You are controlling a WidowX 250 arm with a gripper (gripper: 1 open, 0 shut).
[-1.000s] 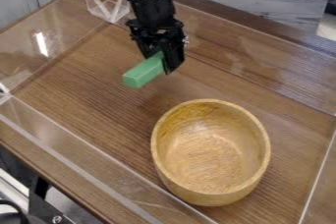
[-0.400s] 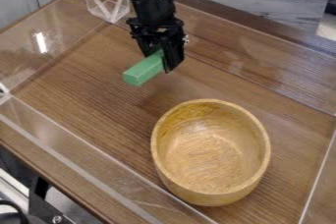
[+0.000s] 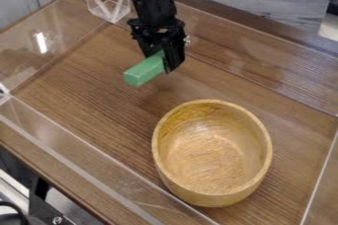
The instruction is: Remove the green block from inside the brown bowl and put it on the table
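The green block (image 3: 144,71) is a small bright green bar, tilted, with one end pinched in my black gripper (image 3: 166,63). The gripper is shut on the block and points steeply down over the table (image 3: 79,91), to the upper left of the brown bowl (image 3: 211,150). The block's lower end is at or just above the tabletop; I cannot tell whether it touches. The wooden bowl sits at the lower right and nothing lies inside it. The black arm reaches down from the top of the view.
Clear acrylic walls (image 3: 53,140) run along the table's edges, close on the left and front. A clear acrylic V-shaped stand is at the back left, to the left of the arm. A pale wall and a shelf edge (image 3: 325,32) lie at the far right.
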